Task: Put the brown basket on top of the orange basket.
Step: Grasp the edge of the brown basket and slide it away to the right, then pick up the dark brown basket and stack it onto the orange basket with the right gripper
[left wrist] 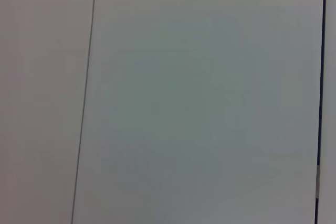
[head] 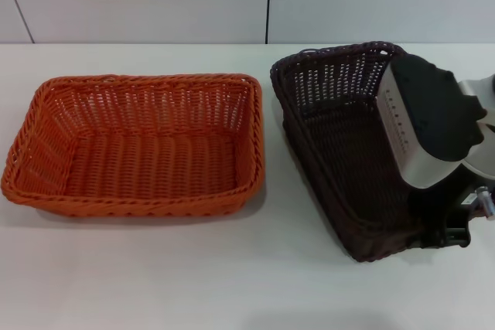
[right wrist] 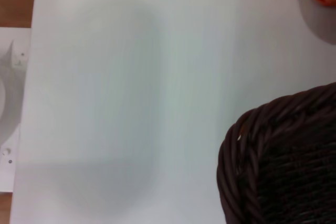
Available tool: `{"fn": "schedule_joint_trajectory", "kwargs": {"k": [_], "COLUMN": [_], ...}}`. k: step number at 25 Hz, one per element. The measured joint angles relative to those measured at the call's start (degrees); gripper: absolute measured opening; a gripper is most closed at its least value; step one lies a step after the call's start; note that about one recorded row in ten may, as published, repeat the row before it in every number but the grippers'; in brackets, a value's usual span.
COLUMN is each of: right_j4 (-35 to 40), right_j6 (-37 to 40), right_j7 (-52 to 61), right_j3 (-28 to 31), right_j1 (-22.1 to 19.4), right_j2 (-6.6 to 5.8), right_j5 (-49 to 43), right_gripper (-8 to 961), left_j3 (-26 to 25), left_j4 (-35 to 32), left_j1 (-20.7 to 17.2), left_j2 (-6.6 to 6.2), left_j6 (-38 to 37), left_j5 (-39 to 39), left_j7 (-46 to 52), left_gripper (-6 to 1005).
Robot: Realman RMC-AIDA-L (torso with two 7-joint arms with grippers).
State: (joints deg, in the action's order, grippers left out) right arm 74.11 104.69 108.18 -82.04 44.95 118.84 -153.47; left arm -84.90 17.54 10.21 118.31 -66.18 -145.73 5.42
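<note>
Nearest the head camera, the brown basket [head: 340,152] sits on the right half of the white table [head: 232,276], flat but turned at an angle, so the open-weave interior faces upward. Its near corner reaches closest to the table's front edge, and its far rim lies toward the back edge by the wall. Over its right side is the right gripper [head: 445,226], whose grey and black wrist housing covers that rim; whether its fingers are spread or clamped on the wicker cannot be told, since the housing hides them. In the right wrist view a braided corner of the brown basket [right wrist: 278,166] shows above bare tabletop.

Just beside it, apart by a narrow strip of table, the orange basket [head: 135,144] rests flat and upright on the left half, nothing inside it. No left gripper shows; its wrist camera faces only a pale panelled wall [left wrist: 199,98].
</note>
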Motion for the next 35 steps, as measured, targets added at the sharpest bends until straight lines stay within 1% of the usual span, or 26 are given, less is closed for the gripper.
{"fn": "schedule_joint_trajectory", "kwargs": {"k": [5,6,7,9,10,14,22,24,28,29,35], "right_j4": [3.7,6.2,6.2,10.6,10.6,17.2,23.0,25.9,28.5,30.6,34.4], "right_j6": [1.1,1.7,1.7,3.6,3.6,6.5,9.0,10.6,11.6,12.4,14.1], "right_j7": [0.1,0.2,0.2,0.7,0.7,1.9,3.1,3.7,4.2,4.5,5.3], "right_j3": [0.3,0.2,0.2,0.4,0.4,1.1,1.1,1.1,1.1,1.1,1.4], "right_j1": [-1.2,-2.0,-2.0,-2.7,-2.7,-3.6,-4.1,-4.1,-4.1,-4.1,-3.9], "right_j2": [-0.02,-0.02,-0.02,0.02,0.02,0.06,0.02,0.0,0.0,0.03,0.0], "right_j5": [-0.4,-0.5,-0.5,-1.3,-1.3,-2.0,-4.3,-4.9,-6.0,-6.9,-8.7], "right_gripper": [172,165,164,163,163,151,124,124,123,123,123], "left_j3": [0.0,0.0,0.0,0.0,0.0,0.0,0.2,0.2,0.1,0.1,0.0], "left_j4": [-0.4,-0.4,-0.4,-0.4,-0.4,-0.3,-0.3,-0.3,-0.3,-0.4,-0.2], "left_j1": [0.3,0.3,0.3,0.3,0.3,-0.1,-1.4,-1.5,-1.4,-1.3,-1.1], "left_j2": [0.0,0.02,0.02,0.03,0.03,0.03,-0.04,-0.05,-0.03,-0.02,-0.01], "left_j6": [0.0,0.0,0.0,0.0,0.0,-0.2,-1.7,-1.7,-1.7,-1.7,-1.7], "left_j5": [0.0,0.0,0.0,0.0,0.0,0.0,0.0,0.0,0.0,0.0,0.0], "left_j7": [-0.1,-0.1,-0.1,-0.1,-0.1,-0.1,0.3,0.3,0.3,0.3,0.4], "left_gripper": [779,779,779,778,778,778,777,777,776,776,776]}}
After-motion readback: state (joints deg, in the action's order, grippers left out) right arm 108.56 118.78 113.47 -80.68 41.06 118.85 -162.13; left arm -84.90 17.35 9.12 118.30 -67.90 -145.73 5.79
